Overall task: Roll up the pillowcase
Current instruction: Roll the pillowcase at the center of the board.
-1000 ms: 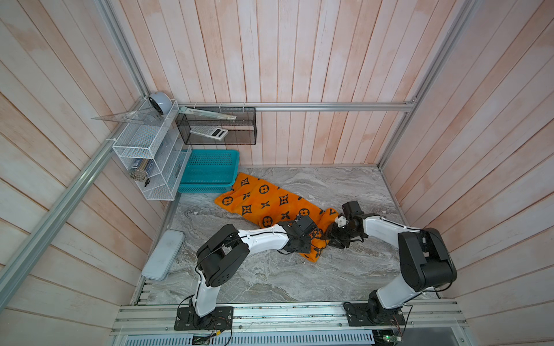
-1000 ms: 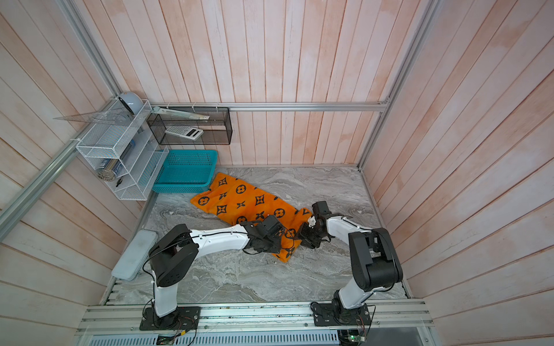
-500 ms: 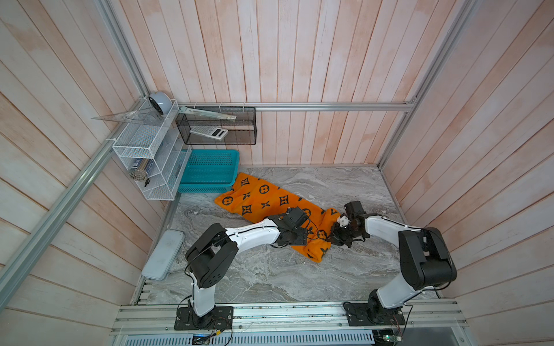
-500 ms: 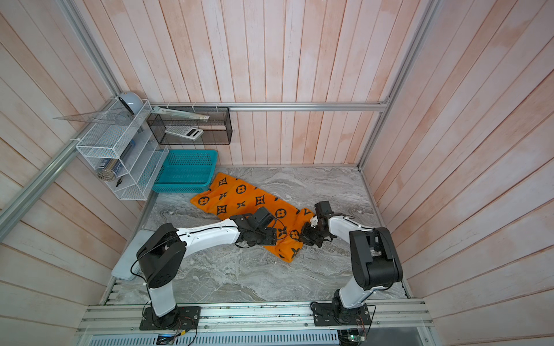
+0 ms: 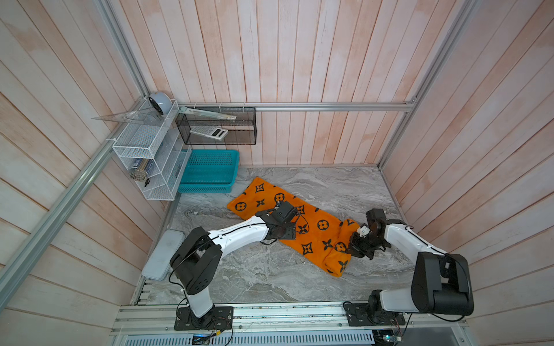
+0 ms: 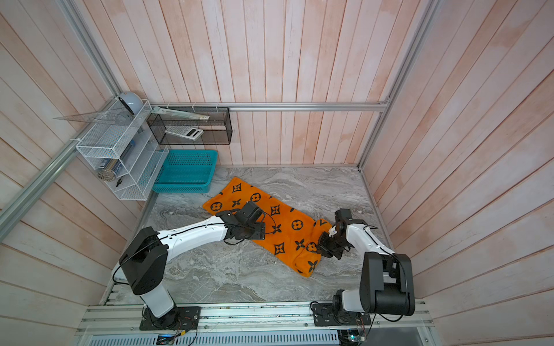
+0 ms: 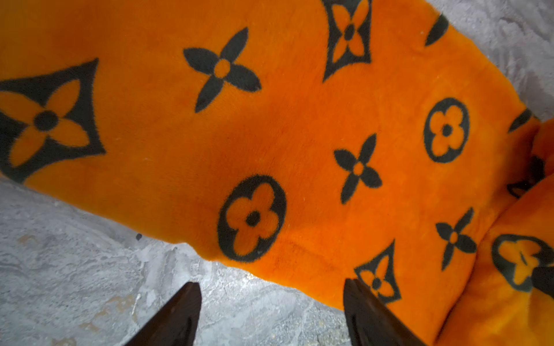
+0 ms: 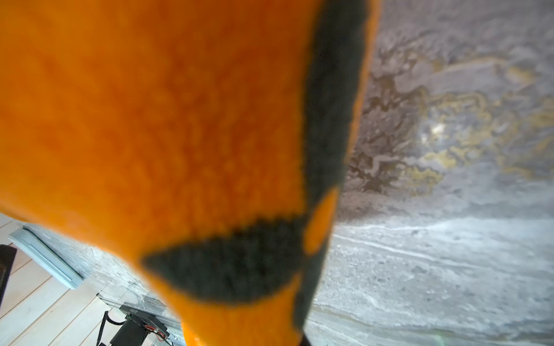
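Note:
The orange pillowcase [image 5: 299, 221] [image 6: 284, 230] lies slanted on the marble table [image 5: 269, 275], from back left to front right. Its front right end is rolled into a thick bundle [image 5: 337, 257]. My right gripper [image 5: 351, 251] [image 6: 321, 249] is shut on that bundle's outer side. In the right wrist view the blurred cloth [image 8: 180, 134] covers much of the frame and is pinched at the right gripper [image 8: 257, 340]. My left gripper [image 5: 291, 235] [image 6: 258, 235] [image 7: 271, 302] stands open over the cloth's near long edge, nothing between its fingers [image 7: 180, 314]. The flat cloth [image 7: 269, 134] runs on toward the roll.
A teal basket [image 5: 209, 170] stands at the back left, just behind the cloth's far corner. A white wire rack [image 5: 150, 155] and a black mesh basket [image 5: 215, 128] hang on the walls. A grey flat lid [image 5: 163, 254] lies at the table's left edge.
The left gripper opened, let go of the cloth near the roll and drew back left along the cloth. The right gripper shut on the rolled end.

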### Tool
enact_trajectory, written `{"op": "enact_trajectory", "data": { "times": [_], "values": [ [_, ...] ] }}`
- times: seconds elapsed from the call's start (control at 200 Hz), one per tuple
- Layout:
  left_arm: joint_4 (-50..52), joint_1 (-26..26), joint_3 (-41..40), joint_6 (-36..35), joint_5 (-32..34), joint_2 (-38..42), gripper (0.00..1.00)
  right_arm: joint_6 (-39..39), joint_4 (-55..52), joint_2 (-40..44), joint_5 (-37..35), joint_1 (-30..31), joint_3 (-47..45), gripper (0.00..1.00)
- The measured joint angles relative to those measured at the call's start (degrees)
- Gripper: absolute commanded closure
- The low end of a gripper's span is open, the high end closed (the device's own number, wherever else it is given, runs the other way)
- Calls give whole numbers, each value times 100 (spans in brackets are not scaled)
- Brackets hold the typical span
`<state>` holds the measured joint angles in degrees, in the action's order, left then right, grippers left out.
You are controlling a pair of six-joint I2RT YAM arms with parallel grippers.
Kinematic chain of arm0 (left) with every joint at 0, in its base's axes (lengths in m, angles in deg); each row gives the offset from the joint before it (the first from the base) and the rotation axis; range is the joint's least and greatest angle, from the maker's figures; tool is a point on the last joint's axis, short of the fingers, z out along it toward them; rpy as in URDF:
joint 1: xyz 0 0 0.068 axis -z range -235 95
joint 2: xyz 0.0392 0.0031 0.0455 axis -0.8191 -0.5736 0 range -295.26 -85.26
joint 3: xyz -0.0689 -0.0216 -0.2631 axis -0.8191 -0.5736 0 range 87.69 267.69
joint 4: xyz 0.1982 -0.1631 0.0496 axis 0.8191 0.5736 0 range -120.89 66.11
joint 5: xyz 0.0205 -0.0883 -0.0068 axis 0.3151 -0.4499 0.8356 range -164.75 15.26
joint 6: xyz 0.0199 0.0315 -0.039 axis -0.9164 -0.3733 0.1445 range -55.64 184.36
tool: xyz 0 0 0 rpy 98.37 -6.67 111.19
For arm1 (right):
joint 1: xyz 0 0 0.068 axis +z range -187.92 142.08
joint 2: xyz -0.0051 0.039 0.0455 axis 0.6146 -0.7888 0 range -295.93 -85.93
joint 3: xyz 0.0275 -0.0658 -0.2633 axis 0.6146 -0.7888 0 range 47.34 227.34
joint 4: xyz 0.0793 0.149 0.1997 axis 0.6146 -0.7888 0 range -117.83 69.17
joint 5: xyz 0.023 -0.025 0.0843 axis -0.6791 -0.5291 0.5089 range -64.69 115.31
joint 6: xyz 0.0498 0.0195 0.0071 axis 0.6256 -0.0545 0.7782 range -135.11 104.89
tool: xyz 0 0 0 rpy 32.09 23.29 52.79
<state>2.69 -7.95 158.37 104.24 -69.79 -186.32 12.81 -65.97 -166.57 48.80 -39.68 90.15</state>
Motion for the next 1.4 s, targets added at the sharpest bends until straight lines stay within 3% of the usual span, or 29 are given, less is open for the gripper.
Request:
{"op": "enact_trajectory", "data": {
  "times": [0.29, 0.405, 0.945, 1.105, 1.395],
  "values": [
    [-122, 0, 0, 2, -63, -369, 20, 35, -262, -105, 22, 520, 730, 63],
    [-153, 0, -24, 9, -68, -428, 20, 107, -269, -227, 13, 789, 942, 57],
    [-376, 0, -122, 59, -240, -251, 20, 789, 337, -1698, 42, 2050, 2179, 51],
    [-603, 37, -122, 103, -424, -153, 20, 1012, 807, -2164, 151, 2155, 2214, 51],
    [-905, 479, 46, 129, -772, -284, 20, 1281, 1143, -2260, 323, 2155, 2214, 51]
  ]
}}
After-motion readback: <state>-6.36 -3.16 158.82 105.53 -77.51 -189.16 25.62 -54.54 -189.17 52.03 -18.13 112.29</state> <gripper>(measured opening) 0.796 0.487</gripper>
